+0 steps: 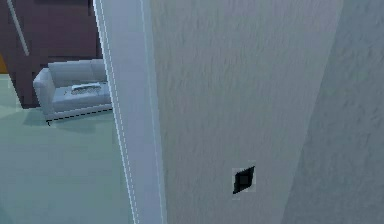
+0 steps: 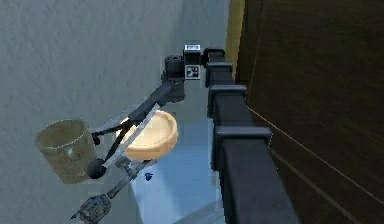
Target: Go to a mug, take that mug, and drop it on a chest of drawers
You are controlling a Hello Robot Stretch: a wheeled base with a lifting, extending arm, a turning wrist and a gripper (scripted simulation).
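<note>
In the forward view, one pale sofa (image 1: 72, 88) stands far off at the left, well apart from the jaws. Next comes one white door frame (image 1: 128, 110), then a close grey wall (image 1: 230, 90) bearing one small black plate (image 1: 244, 180). In the arm side view, one tan, cup-shaped mug (image 2: 68, 150) hangs just left of the jaws and slightly above their tips, clear of any surface with only wall behind it. I judge that the gripper (image 2: 100, 175) holds it. The mug's long axis is near upright, leaning a little, with its mouth up. How wide the jaws stand cannot be told. Just right of the jaws lies one shallow tan bowl-shaped thing (image 2: 150, 138); I cannot tell what it is, or whether it touches them. Further right, the single arm (image 2: 235, 130) rises as a dark bar. Beyond it, on the far side from the jaws, is one dark brown panel (image 2: 310, 100). With the mug apparently in hand, the coming move turns on reaching a chest of drawers, and which way that lies from the jaws I cannot tell.
</note>
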